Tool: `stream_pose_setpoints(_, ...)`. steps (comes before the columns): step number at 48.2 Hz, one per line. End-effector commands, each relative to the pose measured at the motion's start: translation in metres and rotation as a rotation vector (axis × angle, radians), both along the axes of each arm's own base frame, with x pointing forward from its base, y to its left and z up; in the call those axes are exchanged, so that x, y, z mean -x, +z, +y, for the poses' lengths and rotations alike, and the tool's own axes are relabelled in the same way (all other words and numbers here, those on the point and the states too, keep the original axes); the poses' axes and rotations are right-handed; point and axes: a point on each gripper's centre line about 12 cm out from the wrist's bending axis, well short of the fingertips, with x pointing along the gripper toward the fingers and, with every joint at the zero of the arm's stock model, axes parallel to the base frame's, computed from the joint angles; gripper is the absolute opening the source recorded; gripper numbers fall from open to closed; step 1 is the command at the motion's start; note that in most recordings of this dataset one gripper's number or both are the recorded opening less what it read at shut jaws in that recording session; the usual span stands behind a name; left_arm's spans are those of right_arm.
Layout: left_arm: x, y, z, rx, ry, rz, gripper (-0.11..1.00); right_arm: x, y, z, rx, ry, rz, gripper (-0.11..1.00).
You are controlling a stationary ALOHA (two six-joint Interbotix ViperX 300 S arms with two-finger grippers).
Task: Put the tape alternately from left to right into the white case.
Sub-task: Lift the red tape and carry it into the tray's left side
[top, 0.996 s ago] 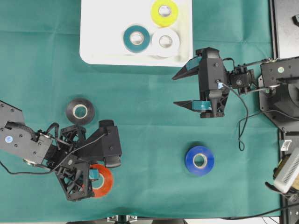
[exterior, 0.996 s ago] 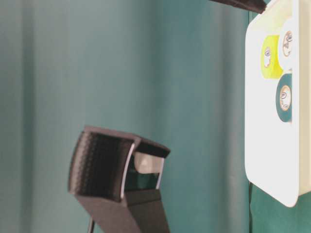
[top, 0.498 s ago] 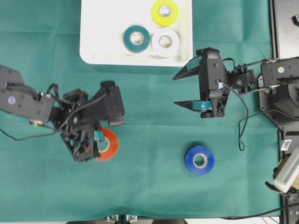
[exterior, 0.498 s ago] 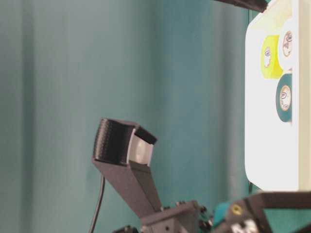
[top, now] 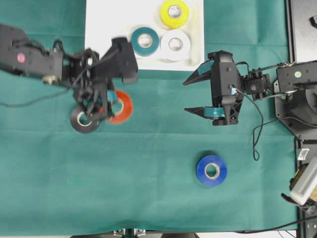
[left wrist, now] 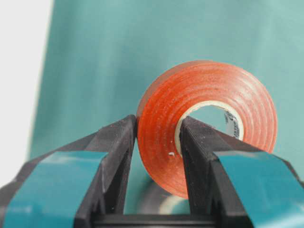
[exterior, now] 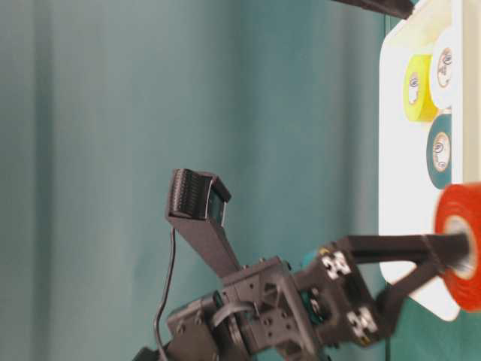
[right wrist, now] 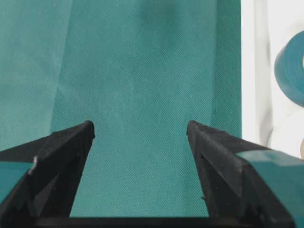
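Observation:
My left gripper (top: 112,102) is shut on the red tape (top: 121,106), one finger inside the core and one outside (left wrist: 159,137). It holds the roll (left wrist: 209,118) in the air just below the white case (top: 99,49), above the black roll (top: 83,119) on the cloth. The case holds the teal (top: 144,40), white (top: 175,44) and yellow (top: 174,13) rolls. The blue roll (top: 212,170) lies on the cloth at lower right. My right gripper (top: 187,95) stands open and empty (right wrist: 140,130) right of the case's near corner.
Green cloth covers the table. The case's rim (right wrist: 251,71) runs along the right of the right wrist view. The right arm's base and cables (top: 297,94) sit at the right edge. In the table-level view the red roll (exterior: 460,256) hangs by the case's edge (exterior: 391,150).
The left arm has carried the red roll from the lower left up toward the case, passing over the black roll. The right gripper has stayed still and open.

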Motion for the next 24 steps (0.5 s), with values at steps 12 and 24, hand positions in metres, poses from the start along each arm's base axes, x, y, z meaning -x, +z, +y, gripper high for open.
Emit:
stream_pose_setpoints(12,0.001,0.025,0.067,-0.074,0.068,-0.073,-0.02,-0.002,0.005,0.001,-0.003,0.006,-0.024,0.83)
stream_pose_setpoints(24,0.006,0.024,0.11,-0.116,0.128,-0.092,-0.02,-0.002,0.005,0.002,-0.008,0.012,-0.036,0.83)
